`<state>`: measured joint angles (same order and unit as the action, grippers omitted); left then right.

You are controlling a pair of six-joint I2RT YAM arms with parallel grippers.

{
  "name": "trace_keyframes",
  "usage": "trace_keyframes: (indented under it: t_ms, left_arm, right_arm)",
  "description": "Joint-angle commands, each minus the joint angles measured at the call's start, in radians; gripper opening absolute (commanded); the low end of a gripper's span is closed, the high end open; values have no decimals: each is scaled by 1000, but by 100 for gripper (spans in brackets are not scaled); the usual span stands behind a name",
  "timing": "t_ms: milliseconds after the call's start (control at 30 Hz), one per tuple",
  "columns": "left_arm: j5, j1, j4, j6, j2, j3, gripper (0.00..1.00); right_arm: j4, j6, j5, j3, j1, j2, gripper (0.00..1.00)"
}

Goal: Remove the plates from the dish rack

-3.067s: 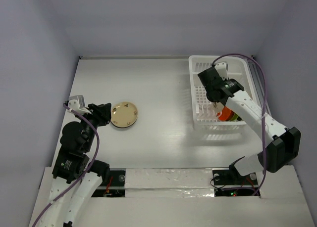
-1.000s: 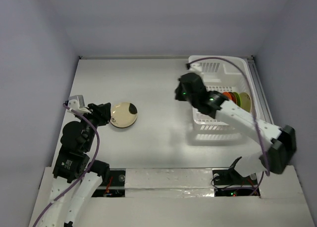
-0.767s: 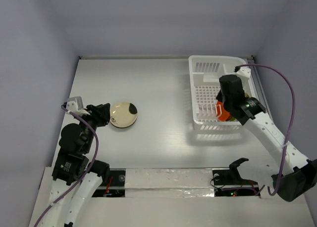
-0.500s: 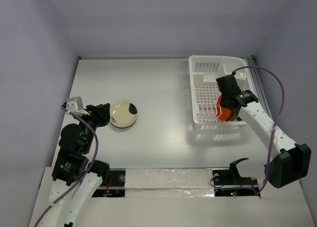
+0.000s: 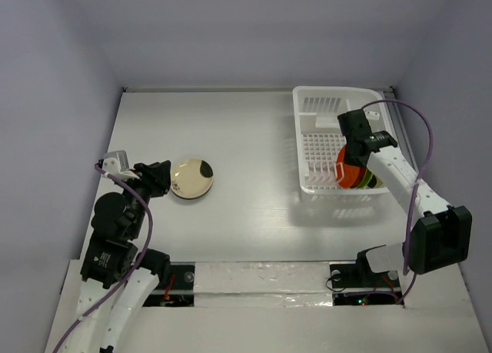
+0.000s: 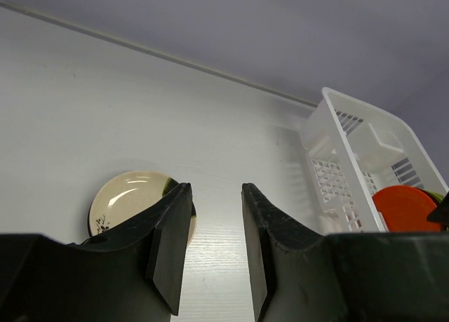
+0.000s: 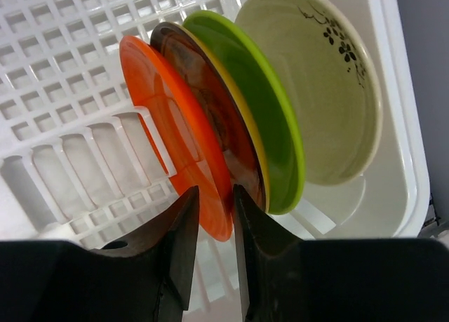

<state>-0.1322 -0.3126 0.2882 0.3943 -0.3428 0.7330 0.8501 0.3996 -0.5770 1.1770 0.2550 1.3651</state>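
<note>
The white dish rack (image 5: 315,149) stands at the far right. It holds upright plates: orange (image 7: 165,111), dark brown (image 7: 210,104), green (image 7: 263,104) and cream with a dark sprig (image 7: 316,83). My right gripper (image 7: 215,190) is inside the rack, with its jaws a little apart and astride the lower rim of the orange plate. It also shows in the top view (image 5: 355,138). A cream plate (image 5: 191,178) lies flat on the table at the left. My left gripper (image 6: 216,189) is open and empty, hovering just left of that plate (image 6: 126,199).
The rack (image 6: 365,139) and the orange plate (image 6: 403,206) show at the right of the left wrist view. Grey walls close the table on three sides. The rack's slotted divider (image 7: 105,153) stands just left of the orange plate.
My right arm swung from the rack's left edge back over the rack and came down onto the upright plates. The left arm and the cream plate on the table have not moved.
</note>
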Motion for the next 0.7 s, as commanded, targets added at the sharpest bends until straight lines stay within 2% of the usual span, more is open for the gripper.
trace_keyframes:
  t_ms: [0, 67, 200, 300, 667]
  left_arm:
    - [0, -3, -38, 2, 11, -3, 32]
    - [0, -3, -38, 1, 11, -3, 32]
    - [0, -3, -38, 2, 11, -3, 32]
    - [-1, -3, -38, 2, 8, -3, 32]
    - [-3, -3, -38, 2, 4, -3, 32]
  right_arm:
    - [-39, -30, -4, 35, -17, 15, 32]
    - [-33, -38, -23, 46, -17, 40, 31]
    - [-23, -53, -56, 62, -17, 55, 16]
    - [-19, -79, -52, 75, -8, 28, 11]
    - [75, -128, -138, 133, 81, -40, 0]
